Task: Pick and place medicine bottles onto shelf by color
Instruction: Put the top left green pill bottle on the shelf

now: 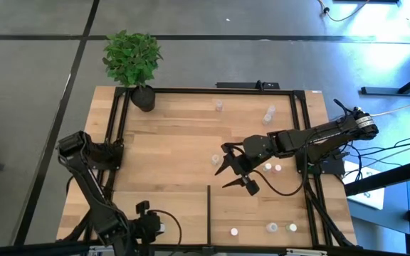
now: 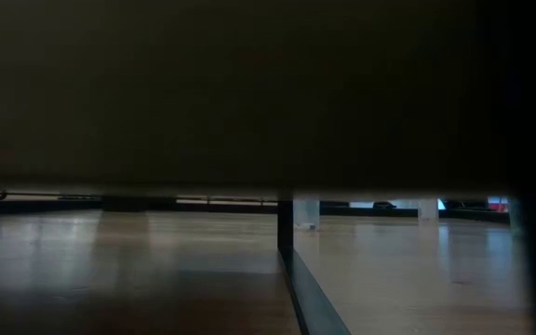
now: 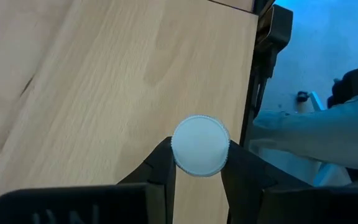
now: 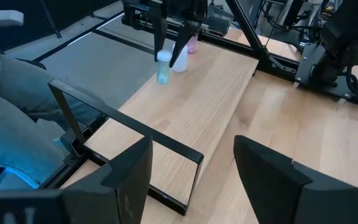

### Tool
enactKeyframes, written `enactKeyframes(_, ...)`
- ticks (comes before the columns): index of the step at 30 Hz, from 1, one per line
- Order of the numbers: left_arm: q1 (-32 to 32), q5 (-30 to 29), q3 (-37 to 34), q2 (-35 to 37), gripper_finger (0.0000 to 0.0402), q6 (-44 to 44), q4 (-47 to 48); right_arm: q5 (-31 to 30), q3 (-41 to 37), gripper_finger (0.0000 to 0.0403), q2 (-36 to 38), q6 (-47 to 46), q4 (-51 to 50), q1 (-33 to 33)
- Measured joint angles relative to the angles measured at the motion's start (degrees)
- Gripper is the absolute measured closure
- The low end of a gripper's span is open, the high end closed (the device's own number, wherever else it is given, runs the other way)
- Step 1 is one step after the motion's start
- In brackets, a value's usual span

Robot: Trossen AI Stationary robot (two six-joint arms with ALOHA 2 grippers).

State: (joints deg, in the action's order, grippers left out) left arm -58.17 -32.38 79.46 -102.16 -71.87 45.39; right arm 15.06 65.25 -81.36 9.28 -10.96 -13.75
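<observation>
Gripping a white-capped medicine bottle between its fingertips, the left gripper sits at the bottom left of the high view, over the shelf. Three more bottles stand along the bottom edge, right of the black divider bar. At frame centre, the right gripper hovers spread wide, empty, near one bottle. Further bottles stand toward the upper right, a potted plant at upper left.

Pale wood shelf with black rails, white-capped bottle, green plant in black pot
</observation>
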Motion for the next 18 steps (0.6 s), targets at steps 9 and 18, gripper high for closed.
enactKeyframes(9, 0.02, 0.02, 0.00, -0.30, 0.0314, -0.88, -0.68, 0.01, 0.00, 0.0175, 0.00, 0.00, 0.01, -0.01)
enactKeyframes(18, -1.85, -0.10, 0.00, -1.20, 0.0314, -2.68, -0.95, 0.01, 0.00, 0.0175, 0.00, 0.00, -0.02, 0.01)
